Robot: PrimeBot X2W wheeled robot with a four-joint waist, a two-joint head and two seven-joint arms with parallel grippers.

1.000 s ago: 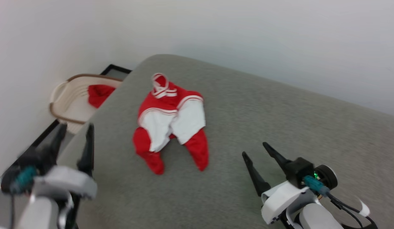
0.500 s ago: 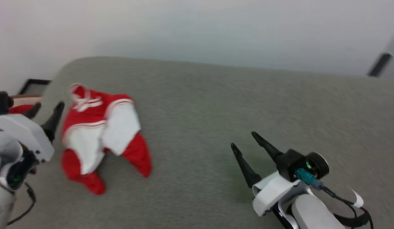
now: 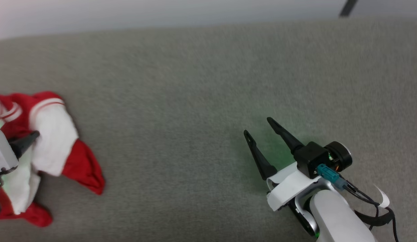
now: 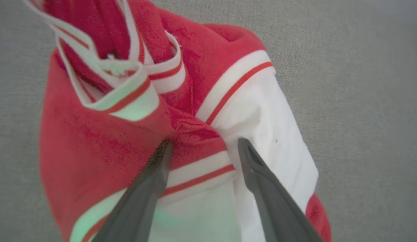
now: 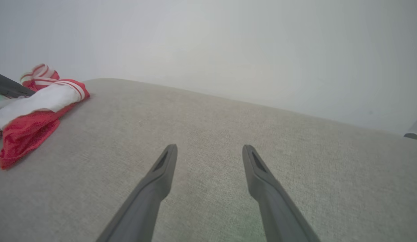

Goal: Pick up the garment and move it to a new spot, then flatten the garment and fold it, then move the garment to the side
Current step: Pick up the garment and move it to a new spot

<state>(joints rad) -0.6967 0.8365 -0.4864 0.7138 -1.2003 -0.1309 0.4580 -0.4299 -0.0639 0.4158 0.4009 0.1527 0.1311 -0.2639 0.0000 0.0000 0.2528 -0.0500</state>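
The garment (image 4: 104, 141) is a crumpled red jersey with white sleeves and red-and-white striped trim, lying on a grey padded surface (image 3: 195, 84). In the head view the garment (image 3: 57, 141) lies at the far left edge. My left gripper (image 4: 205, 144) hovers open right over it, fingers straddling a striped sleeve seam, with no cloth pinched between them. One left finger (image 3: 27, 140) pokes in over the white sleeve. My right gripper (image 3: 257, 125) stands open and empty over bare surface well to the right. In the right wrist view, the garment (image 5: 37, 101) lies far left of the right gripper (image 5: 210, 147).
The grey padded surface spreads wide to the right of the garment and ends at a pale wall (image 3: 161, 13) behind. A dark bar (image 3: 346, 6) shows at the top right, beyond the far edge.
The head camera has swung right, so the garment now sits at the view's left edge and the basket is gone. My left gripper has come over the garment. The right gripper has moved sideways and a little lower.
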